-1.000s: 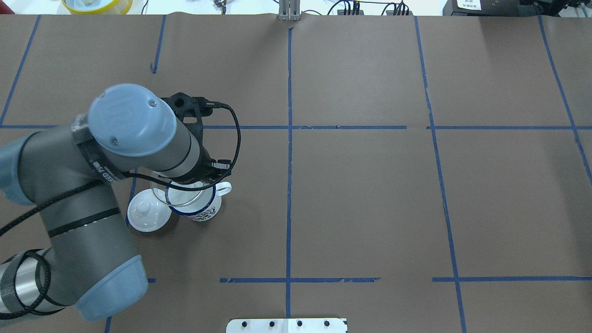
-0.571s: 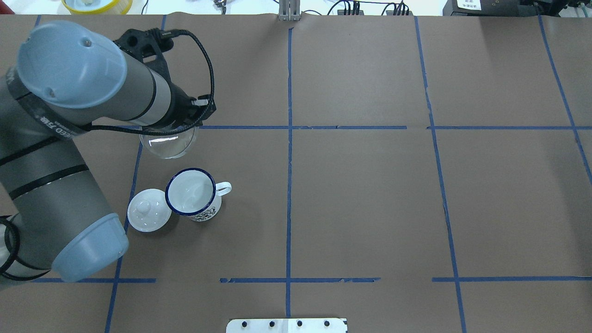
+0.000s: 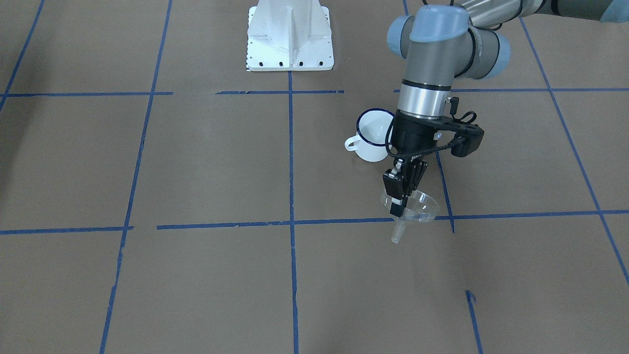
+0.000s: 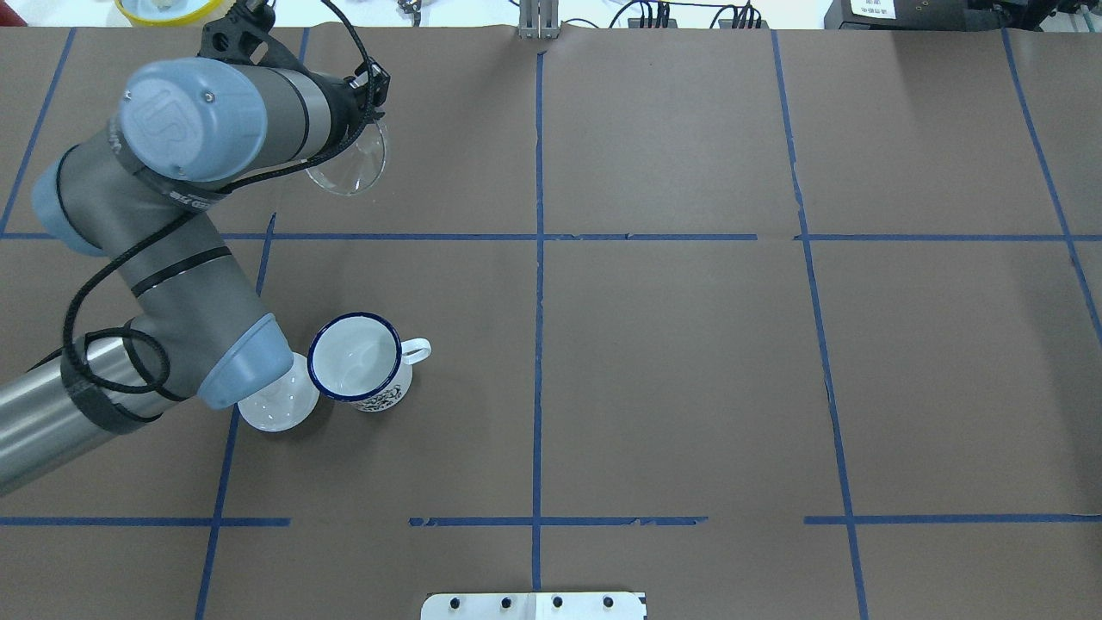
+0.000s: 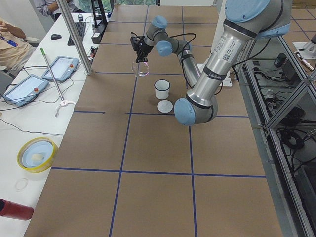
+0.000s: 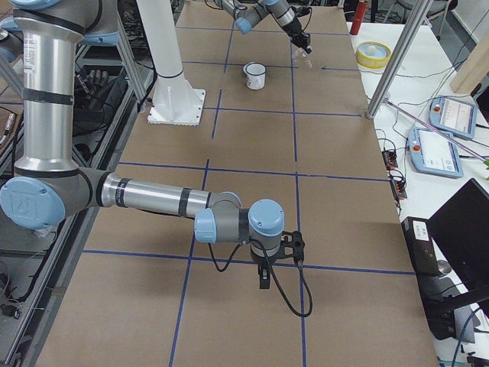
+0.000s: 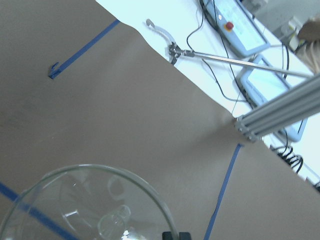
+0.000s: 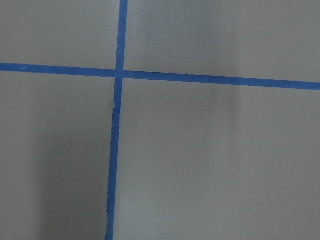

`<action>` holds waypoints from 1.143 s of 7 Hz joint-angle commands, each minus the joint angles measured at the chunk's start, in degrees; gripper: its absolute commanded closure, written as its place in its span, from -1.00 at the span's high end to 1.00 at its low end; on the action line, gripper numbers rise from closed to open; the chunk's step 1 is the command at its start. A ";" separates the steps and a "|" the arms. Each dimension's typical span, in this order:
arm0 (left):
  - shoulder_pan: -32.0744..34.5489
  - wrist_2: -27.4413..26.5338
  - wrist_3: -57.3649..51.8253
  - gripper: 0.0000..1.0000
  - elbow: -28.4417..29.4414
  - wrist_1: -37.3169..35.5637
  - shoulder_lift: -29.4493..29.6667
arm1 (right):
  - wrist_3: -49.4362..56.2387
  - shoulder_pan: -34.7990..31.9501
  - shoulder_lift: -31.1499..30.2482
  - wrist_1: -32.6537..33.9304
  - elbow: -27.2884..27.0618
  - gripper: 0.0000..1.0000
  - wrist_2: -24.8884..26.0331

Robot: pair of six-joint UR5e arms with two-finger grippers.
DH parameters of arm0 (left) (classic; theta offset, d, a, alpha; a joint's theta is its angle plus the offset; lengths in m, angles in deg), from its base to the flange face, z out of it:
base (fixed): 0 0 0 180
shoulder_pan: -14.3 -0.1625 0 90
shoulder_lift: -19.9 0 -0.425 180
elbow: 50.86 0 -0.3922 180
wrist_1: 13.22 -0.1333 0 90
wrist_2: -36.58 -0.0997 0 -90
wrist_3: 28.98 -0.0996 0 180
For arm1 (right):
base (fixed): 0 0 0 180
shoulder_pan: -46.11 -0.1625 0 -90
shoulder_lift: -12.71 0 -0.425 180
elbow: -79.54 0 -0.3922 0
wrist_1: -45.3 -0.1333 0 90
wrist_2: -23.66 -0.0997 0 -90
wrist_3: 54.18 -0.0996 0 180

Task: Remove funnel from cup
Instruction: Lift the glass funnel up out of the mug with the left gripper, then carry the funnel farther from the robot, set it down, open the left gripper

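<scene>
My left gripper (image 3: pixel 399 202) is shut on the rim of the clear funnel (image 3: pixel 418 208) and holds it above the table, spout down and slightly tilted. In the overhead view the funnel (image 4: pixel 349 164) is well beyond the cup, near the table's far left. The white cup (image 4: pixel 355 357) with a dark-blue rim stands upright with nothing in it, handle to the right; it also shows in the front-facing view (image 3: pixel 372 135). The left wrist view shows the funnel (image 7: pixel 90 205) from above. My right gripper (image 6: pixel 264 279) shows only in the exterior right view, low over the table; I cannot tell if it is open.
A flat white lid with a knob (image 4: pixel 274 405) lies just left of the cup, partly under my left arm's elbow (image 4: pixel 232 362). A white robot base (image 3: pixel 290 34) stands at the table's near side. A yellow bowl (image 5: pixel 35 154) sits off the table.
The left gripper lifted the funnel out of the cup and carried it away toward the table's far left. The cup and lid stayed in place.
</scene>
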 commanded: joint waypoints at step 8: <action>-2.11 -10.92 4.29 0.41 24.56 20.64 4.52 | 0.00 0.00 0.00 0.00 0.00 1.00 0.00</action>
